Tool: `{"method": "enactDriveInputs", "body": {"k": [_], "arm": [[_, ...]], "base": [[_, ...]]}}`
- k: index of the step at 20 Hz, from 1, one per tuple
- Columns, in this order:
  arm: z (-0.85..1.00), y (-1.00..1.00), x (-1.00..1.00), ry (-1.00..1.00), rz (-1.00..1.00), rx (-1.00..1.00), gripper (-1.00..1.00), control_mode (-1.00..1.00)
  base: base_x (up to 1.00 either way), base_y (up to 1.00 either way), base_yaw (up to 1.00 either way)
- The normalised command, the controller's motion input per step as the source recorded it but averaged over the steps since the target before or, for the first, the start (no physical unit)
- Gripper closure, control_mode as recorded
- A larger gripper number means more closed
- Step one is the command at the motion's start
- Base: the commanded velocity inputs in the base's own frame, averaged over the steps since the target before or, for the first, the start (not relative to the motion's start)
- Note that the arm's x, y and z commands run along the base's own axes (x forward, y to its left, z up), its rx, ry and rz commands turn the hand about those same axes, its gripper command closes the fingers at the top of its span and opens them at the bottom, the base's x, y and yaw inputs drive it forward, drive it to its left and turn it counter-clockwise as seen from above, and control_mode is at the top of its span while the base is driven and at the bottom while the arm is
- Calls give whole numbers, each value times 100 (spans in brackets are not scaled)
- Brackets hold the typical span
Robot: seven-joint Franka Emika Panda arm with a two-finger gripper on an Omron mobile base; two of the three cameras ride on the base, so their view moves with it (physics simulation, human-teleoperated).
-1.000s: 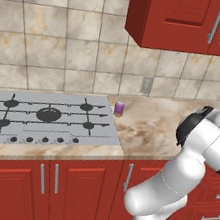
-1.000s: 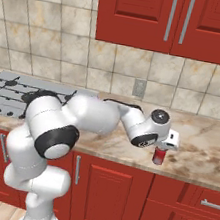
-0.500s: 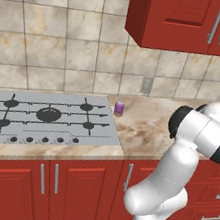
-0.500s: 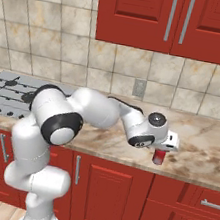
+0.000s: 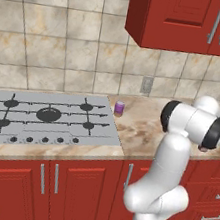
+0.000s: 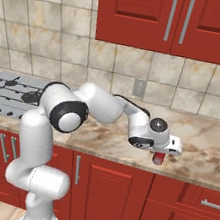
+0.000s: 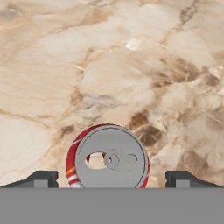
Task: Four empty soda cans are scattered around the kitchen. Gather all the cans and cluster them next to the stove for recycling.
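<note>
The pincer [image 7: 112, 179] has dropped over 1 red can [image 7: 107, 157], tips spread at 3 and 9 o'clock; grasp looks imminent. The purple can [image 5: 119, 108] already stands beside the stove [image 5: 45, 116].

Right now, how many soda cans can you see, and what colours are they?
Purple can, beside the stove: 1
Red can, on the counter between the open gripper fingertips: 1
Total: 2 cans
</note>
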Motion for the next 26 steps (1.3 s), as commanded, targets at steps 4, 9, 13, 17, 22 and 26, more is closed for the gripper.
{"method": "enactDriveInputs", "body": {"k": [4, 9, 13, 17, 22, 26], "arm": [[-9, 0, 9, 1, 0, 0, 100, -100], [-3, 0, 0, 0, 0, 0, 100, -100], [2, 0, 0, 0, 1, 0, 100, -100], [35, 9, 0, 0, 2, 0, 100, -100], [48, 25, 1, 0, 1, -2, 100, -100], [24, 32, 16, 0, 1, 0, 100, -100]], "base": [[0, 0, 0], [0, 0, 0], [0, 0, 0], [0, 0, 0], [0, 0, 0], [0, 0, 0]]}}
